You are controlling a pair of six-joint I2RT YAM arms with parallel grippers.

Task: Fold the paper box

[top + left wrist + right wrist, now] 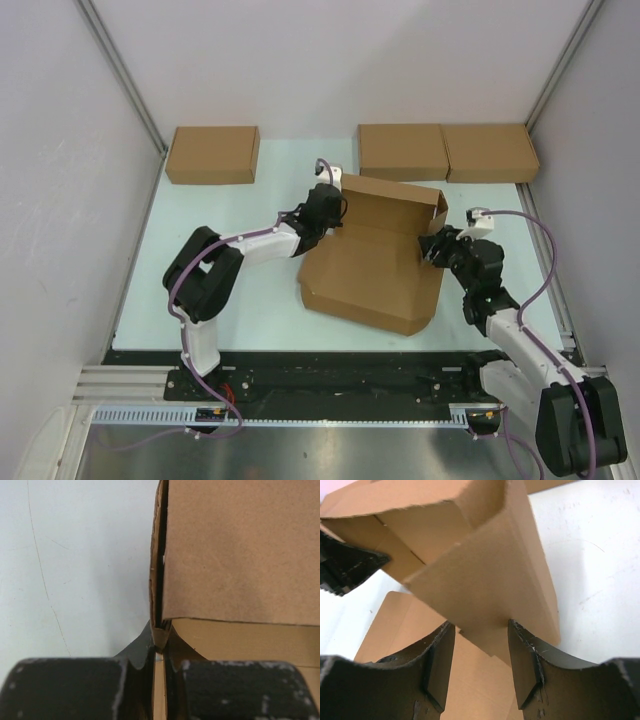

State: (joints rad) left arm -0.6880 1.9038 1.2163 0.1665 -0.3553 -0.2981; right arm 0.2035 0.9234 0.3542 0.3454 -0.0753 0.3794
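The paper box (372, 265) lies half folded at the table's middle: a flat brown panel in front, raised walls at the back. My left gripper (325, 215) is at its back left corner. In the left wrist view that gripper (161, 641) is shut on the box's upright left wall (159, 580), a thin cardboard edge pinched between the tips. My right gripper (436, 246) is at the box's right wall. In the right wrist view it (480, 629) stands open, and a tilted cardboard flap (485, 580) reaches down to its fingertips (444, 645).
Three compact brown boxes sit along the back edge: one at the left (212, 154), two side by side at the right (402, 151) (490, 152). White walls close in both sides. The left gripper's black fingers (345, 570) show in the right wrist view.
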